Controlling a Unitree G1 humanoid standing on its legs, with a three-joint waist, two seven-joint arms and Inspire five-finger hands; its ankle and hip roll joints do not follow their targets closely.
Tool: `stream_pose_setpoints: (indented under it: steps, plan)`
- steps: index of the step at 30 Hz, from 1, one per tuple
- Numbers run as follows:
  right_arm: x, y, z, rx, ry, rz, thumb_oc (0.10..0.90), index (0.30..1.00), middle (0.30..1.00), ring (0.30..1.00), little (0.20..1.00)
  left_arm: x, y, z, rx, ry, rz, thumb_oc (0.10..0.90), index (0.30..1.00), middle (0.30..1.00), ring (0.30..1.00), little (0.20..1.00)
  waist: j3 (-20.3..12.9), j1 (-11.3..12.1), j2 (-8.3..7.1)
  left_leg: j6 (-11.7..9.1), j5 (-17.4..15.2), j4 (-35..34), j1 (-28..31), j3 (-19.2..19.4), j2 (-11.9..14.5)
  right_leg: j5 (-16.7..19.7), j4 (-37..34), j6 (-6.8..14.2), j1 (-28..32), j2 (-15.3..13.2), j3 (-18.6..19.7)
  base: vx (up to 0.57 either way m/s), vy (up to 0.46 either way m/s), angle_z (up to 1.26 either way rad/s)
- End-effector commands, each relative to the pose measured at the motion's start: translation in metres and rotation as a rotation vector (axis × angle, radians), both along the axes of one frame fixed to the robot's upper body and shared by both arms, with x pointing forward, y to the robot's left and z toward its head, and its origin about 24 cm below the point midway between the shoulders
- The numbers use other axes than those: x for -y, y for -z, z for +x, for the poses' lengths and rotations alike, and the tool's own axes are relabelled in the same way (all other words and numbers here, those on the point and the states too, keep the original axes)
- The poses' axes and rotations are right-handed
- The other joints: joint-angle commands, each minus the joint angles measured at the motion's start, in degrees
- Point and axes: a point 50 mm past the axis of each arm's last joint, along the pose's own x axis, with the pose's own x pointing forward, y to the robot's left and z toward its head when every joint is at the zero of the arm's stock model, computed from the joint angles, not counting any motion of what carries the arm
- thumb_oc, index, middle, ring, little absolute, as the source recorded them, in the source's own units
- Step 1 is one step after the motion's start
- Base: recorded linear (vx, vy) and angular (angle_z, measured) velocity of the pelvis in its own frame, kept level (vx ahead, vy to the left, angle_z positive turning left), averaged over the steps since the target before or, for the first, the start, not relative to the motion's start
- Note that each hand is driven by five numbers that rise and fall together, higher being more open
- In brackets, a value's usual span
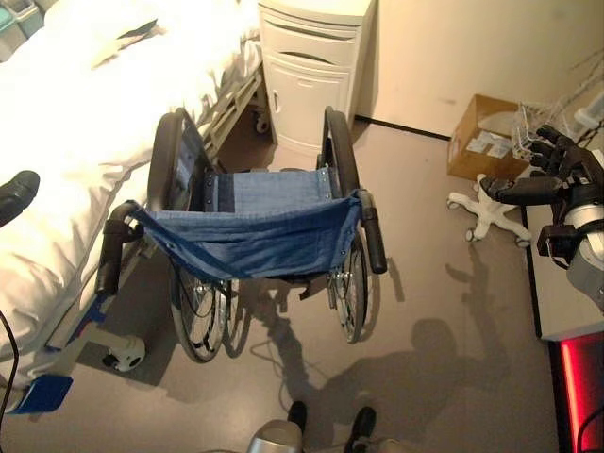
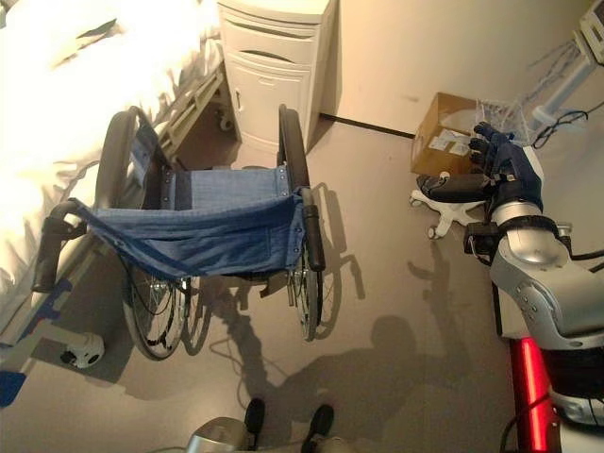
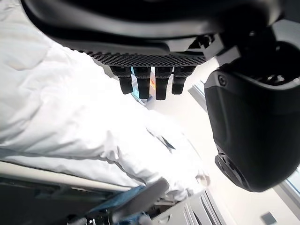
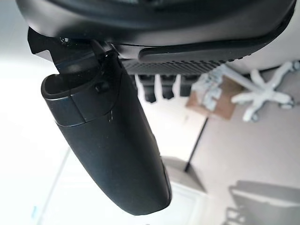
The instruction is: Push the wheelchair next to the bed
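Grey floor holds the wheelchair beside the bed. Left hand at nine o'clock and right hand at three o'clock are both off it, fingers apart.

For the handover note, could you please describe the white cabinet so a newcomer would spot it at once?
Start at the bed with white bedding on the left. Past its far end, against the wall, stands the white cabinet, directly beyond the wheelchair. Unlike the brown cardboard box further right, it is tall, white and has drawer fronts.

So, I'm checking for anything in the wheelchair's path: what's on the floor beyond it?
Beyond the wheelchair stands a white bedside cabinet against the wall, beside the bed. The floor directly under the blue seat is hidden by the sling and wheels.
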Motion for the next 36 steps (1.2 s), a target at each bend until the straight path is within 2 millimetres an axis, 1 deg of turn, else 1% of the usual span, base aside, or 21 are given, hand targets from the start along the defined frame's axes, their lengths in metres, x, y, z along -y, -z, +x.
stream_pose_setpoints:
  steps: [1,4,7,8,9,12,14,15,17,20,23,24,26,27,28,30,31,32,34,35,36]
  plan:
    - [0.002,-0.051,-0.013,0.332,0.067,0.002,0.8,0.9,0.9,0.9,0.9,-0.003,-0.046,-0.012,0.151,-0.027,0.186,0.8,0.9,0.9,0.9,0.9,-6.6,-1.32,-0.42,-6.27,0.57,1.33,-3.23,-6.32,0.87,-2.97,-2.29,1.62,8.46,2.7,-2.24,-0.04,0.003,-0.23]
    - [0.01,-0.036,-0.02,0.289,0.103,0.012,0.8,0.9,0.9,0.9,0.9,-0.002,-0.029,-0.016,0.123,-0.023,0.141,0.8,0.9,0.9,0.9,0.9,-6.66,-1.8,-0.29,-6.39,0.64,1.01,-3.15,-6.21,1.02,-2.87,-2.44,1.8,8.28,2.67,-2.0,-0.04,0.005,-0.06]
    - [0.024,-0.014,-0.029,0.219,0.146,0.043,0.8,0.9,0.9,0.9,0.9,-0.004,-0.008,-0.022,0.082,-0.033,0.067,0.8,0.9,0.9,0.9,0.9,-6.67,-2.12,-0.17,-6.36,0.89,0.72,-3.12,-5.99,1.14,-2.82,-2.5,1.86,8.21,2.62,-1.86,-0.04,0.004,-0.01]
    - [0.025,-0.013,-0.03,0.214,0.151,0.044,0.8,0.9,0.9,0.9,0.9,-0.004,-0.007,-0.023,0.078,-0.033,0.063,0.8,0.9,0.9,0.9,0.9,-6.71,-2.09,-0.16,-6.36,0.91,0.68,-3.11,-5.97,1.14,-2.82,-2.5,1.86,8.2,2.63,-1.85,-0.05,-0.002,-0.1]
    - [0.036,0.003,-0.035,0.165,0.201,0.066,0.8,0.9,0.9,0.9,0.9,-0.006,0.006,-0.03,0.043,-0.053,0.019,0.8,0.9,0.9,0.9,0.9,-6.78,-2.2,-0.14,-6.44,1.06,0.43,-3.08,-5.83,1.22,-2.81,-2.54,1.95,8.19,2.6,-1.94,-0.05,-0.005,-0.14]
    - [0.058,0.032,-0.05,0.058,0.301,0.095,0.8,0.9,0.9,0.9,0.9,-0.014,0.033,-0.05,-0.017,-0.138,-0.063,0.8,0.9,0.9,0.9,0.9,-6.92,-2.5,-0.15,-6.49,1.29,0.06,-3.05,-5.62,1.32,-2.76,-2.72,2.03,8.22,2.54,-2.2,-0.05,-0.007,-0.08]
    - [0.068,0.049,-0.056,-0.004,0.368,0.122,0.8,0.9,0.9,0.9,0.9,-0.02,0.048,-0.059,-0.053,-0.192,-0.112,0.8,0.9,0.9,0.9,0.9,-6.94,-2.6,-0.15,-6.48,1.38,-0.03,-3.02,-5.59,1.31,-2.67,-2.85,2.09,8.31,2.46,-2.37,-0.03,-0.004,-0.02]
    - [0.075,0.064,-0.06,-0.046,0.417,0.149,0.8,0.9,0.9,0.9,0.9,-0.024,0.061,-0.064,-0.06,-0.236,-0.173,0.8,0.9,0.9,0.9,0.9,-7.01,-2.53,-0.16,-6.46,1.42,-0.06,-3.05,-5.62,1.28,-2.61,-2.88,2.15,8.31,2.36,-2.61,-0.03,-0.003,0.0]
    - [0.08,0.078,-0.062,-0.084,0.456,0.176,0.8,0.9,0.9,0.9,0.9,-0.028,0.073,-0.069,-0.078,-0.279,-0.218,0.8,0.9,0.9,0.9,0.9,-6.97,-2.49,-0.11,-6.47,1.46,-0.03,-3.1,-5.61,1.28,-2.55,-2.88,2.21,8.28,2.26,-2.83,0.0,0.0,0.0]
    - [0.085,0.122,-0.071,-0.223,0.558,0.273,0.8,0.9,0.9,0.9,0.9,-0.025,0.124,-0.078,-0.136,-0.361,-0.42,0.8,0.9,0.9,0.9,0.9,-6.57,-2.37,-0.13,-6.36,1.57,0.13,-3.2,-5.74,1.14,-2.45,-2.66,2.31,8.17,2.03,-3.3,-0.01,0.0,-0.01]
    - [0.084,0.145,-0.078,-0.302,0.591,0.318,0.8,0.9,0.9,0.9,0.9,-0.019,0.151,-0.083,-0.165,-0.38,-0.544,0.8,0.9,0.9,0.9,0.9,-6.37,-2.27,-0.11,-6.28,1.67,0.2,-3.3,-5.93,1.04,-2.42,-2.5,2.31,8.12,1.97,-3.51,-0.02,0.005,0.06]
    - [0.083,0.154,-0.08,-0.332,0.602,0.337,0.8,0.9,0.9,0.9,0.9,-0.015,0.163,-0.083,-0.181,-0.376,-0.597,0.8,0.9,0.9,0.9,0.9,-6.31,-2.25,-0.06,-6.24,1.69,0.21,-3.33,-6.0,1.0,-2.44,-2.43,2.3,8.1,1.96,-3.62,-0.02,0.012,0.03]
    - [0.08,0.188,-0.089,-0.427,0.631,0.384,0.8,0.9,0.9,0.9,0.9,0.003,0.197,-0.081,-0.234,-0.356,-0.737,0.8,0.9,0.9,0.9,0.9,-6.14,-2.13,-0.03,-6.16,1.75,0.22,-3.34,-6.18,0.89,-2.42,-2.23,2.25,8.07,1.95,-3.84,-0.01,0.009,0.03]
    - [0.079,0.212,-0.097,-0.514,0.665,0.398,0.8,0.9,0.9,0.9,0.9,0.019,0.221,-0.078,-0.325,-0.32,-0.81,0.8,0.9,0.9,0.9,0.9,-6.02,-1.98,0.0,-6.13,1.67,0.24,-3.3,-6.23,0.85,-2.37,-2.04,2.3,8.07,1.86,-4.23,-0.02,0.013,0.09]
    - [0.078,0.217,-0.099,-0.529,0.67,0.401,0.8,0.9,0.9,0.9,0.9,0.023,0.227,-0.077,-0.337,-0.316,-0.824,0.8,0.9,0.9,0.9,0.9,-5.99,-1.95,0.02,-6.11,1.69,0.26,-3.32,-6.28,0.83,-2.33,-1.99,2.32,8.06,1.83,-4.31,-0.02,0.01,0.13]
    - [0.068,0.247,-0.108,-0.651,0.692,0.48,0.8,0.9,0.9,0.9,0.9,0.051,0.263,-0.076,-0.435,-0.306,-1.002,0.8,0.9,0.9,0.9,0.9,-5.98,-1.73,0.2,-6.03,1.77,0.38,-3.46,-6.41,0.75,-2.14,-1.91,2.43,8.13,1.65,-4.86,-0.02,0.006,0.07]
    - [0.066,0.253,-0.11,-0.67,0.693,0.486,0.8,0.9,0.9,0.9,0.9,0.056,0.269,-0.076,-0.453,-0.3,-1.02,0.8,0.9,0.9,0.9,0.9,-5.99,-1.73,0.22,-6.01,1.76,0.39,-3.47,-6.42,0.73,-2.12,-1.88,2.43,8.12,1.64,-4.89,0.0,0.0,0.0]
    - [0.059,0.271,-0.117,-0.742,0.696,0.508,0.8,0.9,0.9,0.9,0.9,0.078,0.29,-0.077,-0.519,-0.284,-1.117,0.8,0.9,0.9,0.9,0.9,-6.07,-1.66,0.28,-5.85,1.74,0.39,-3.54,-6.48,0.66,-1.98,-1.84,2.47,8.1,1.58,-5.05,0.0,0.0,0.0]
    - [0.05,0.283,-0.122,-0.796,0.687,0.533,0.8,0.9,0.9,0.9,0.9,0.094,0.303,-0.079,-0.555,-0.271,-1.184,0.8,0.9,0.9,0.9,0.9,-6.17,-1.61,0.37,-5.81,1.71,0.35,-3.57,-6.58,0.6,-1.89,-1.85,2.52,8.09,1.57,-5.12,0.0,0.005,0.03]
    - [0.041,0.296,-0.129,-0.877,0.658,0.545,0.8,0.9,0.9,0.9,0.9,0.109,0.316,-0.085,-0.628,-0.234,-1.254,0.8,0.9,0.9,0.9,0.9,-6.27,-1.63,0.44,-5.76,1.61,0.24,-3.48,-6.65,0.5,-1.84,-1.88,2.5,8.12,1.55,-5.12,0.0,0.012,0.13]
    - [0.037,0.303,-0.132,-0.908,0.652,0.55,0.8,0.9,0.9,0.9,0.9,0.116,0.324,-0.089,-0.66,-0.219,-1.258,0.8,0.9,0.9,0.9,0.9,-6.37,-1.57,0.49,-5.72,1.58,0.22,-3.48,-6.65,0.48,-1.78,-1.92,2.49,8.14,1.52,-5.21,0.01,0.012,0.15]
